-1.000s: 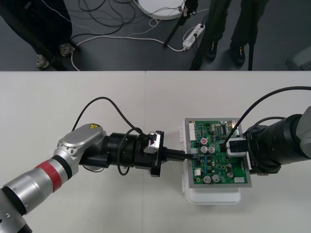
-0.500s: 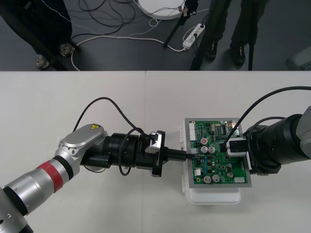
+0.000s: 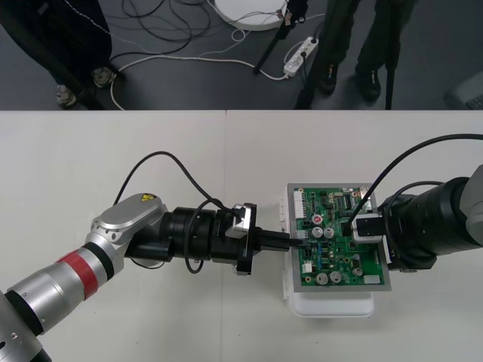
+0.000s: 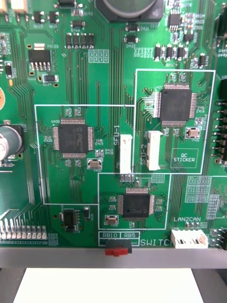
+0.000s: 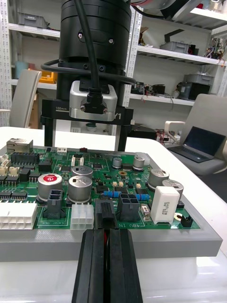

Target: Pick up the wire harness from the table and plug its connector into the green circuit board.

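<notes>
**Desk** [image 3: 151, 151]: plain and light. It carries the white base [image 3: 332, 305] towards the robot's right of centre.

**Green circuit board** [image 3: 339, 260]: lies flat on the white base. It carries capacitors, chips and white connectors. In the right wrist view the board [image 4: 71, 71] is seen from straight above, with its grey frame and the base below it.

**Left tool** [image 3: 283, 240]: reaches in level from the left arm, with its tip at the board's left edge. In the left wrist view the tool [image 5: 107, 233] has its two black fingers [image 5: 92, 265] pressed nearly together. They pinch the small black plug [image 5: 106, 218] of the wire harness.

**Wire harness**: held at its plug end by the left tool.
- The plug stands at the near rim of the board [image 5: 101, 182].
- It sits between a white connector and a black socket block, and touches the board's edge row.
- It appears to sit in a connector there, but it is hard to tell whether it is fully home.
- The wires are hidden by the fingers.

**Right tool** [image 3: 361, 228]: hangs at the right edge of the board and points down. In the left wrist view the right tool [image 5: 85, 139] has its fingers spread wide, one on each side, with nothing between them.
</notes>
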### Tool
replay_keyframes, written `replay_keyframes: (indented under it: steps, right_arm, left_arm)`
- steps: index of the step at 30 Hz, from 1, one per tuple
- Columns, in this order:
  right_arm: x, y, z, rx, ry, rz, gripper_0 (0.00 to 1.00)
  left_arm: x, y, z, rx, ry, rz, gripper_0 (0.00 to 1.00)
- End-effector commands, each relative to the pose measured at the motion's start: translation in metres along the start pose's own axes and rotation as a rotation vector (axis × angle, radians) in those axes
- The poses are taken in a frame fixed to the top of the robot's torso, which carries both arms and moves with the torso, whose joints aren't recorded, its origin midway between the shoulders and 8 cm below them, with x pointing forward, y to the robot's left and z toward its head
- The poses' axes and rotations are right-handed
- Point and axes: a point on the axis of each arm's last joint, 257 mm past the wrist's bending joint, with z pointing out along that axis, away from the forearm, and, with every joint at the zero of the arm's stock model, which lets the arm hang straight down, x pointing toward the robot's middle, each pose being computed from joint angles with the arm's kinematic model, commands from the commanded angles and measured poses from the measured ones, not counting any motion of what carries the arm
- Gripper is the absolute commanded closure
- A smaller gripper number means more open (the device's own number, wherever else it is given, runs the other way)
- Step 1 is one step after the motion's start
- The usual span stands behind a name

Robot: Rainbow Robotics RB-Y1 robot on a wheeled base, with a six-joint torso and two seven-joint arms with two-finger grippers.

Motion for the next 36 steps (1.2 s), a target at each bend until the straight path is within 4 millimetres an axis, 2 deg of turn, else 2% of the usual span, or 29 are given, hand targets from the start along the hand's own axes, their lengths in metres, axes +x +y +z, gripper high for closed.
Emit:
replay_keyframes:
  steps: [1,14,21,29,36]
  right_arm:
    - [-0.011,-0.015,-0.005,0.038,-0.012,-0.005,0.0]
    - [0.003,-0.025,-0.003,0.053,0.012,0.025,0.0]
    - [0.022,-0.034,-0.004,0.063,0.031,0.057,0.0]
    - [0.04,-0.042,-0.007,0.072,0.046,0.093,0.0]
    - [0.05,-0.05,-0.014,0.057,0.018,0.156,0.0]
  left_arm:
    - [-0.021,-0.008,0.024,0.018,-0.074,-0.069,0.0]
    - [-0.017,-0.006,0.016,0.012,-0.058,-0.06,0.0]
    - [-0.015,-0.005,0.012,0.009,-0.049,-0.059,0.0]
    - [0.001,-0.002,-0.018,-0.005,0.016,-0.055,0.0]
    - [0.012,-0.009,-0.059,0.007,0.065,-0.062,0.0]
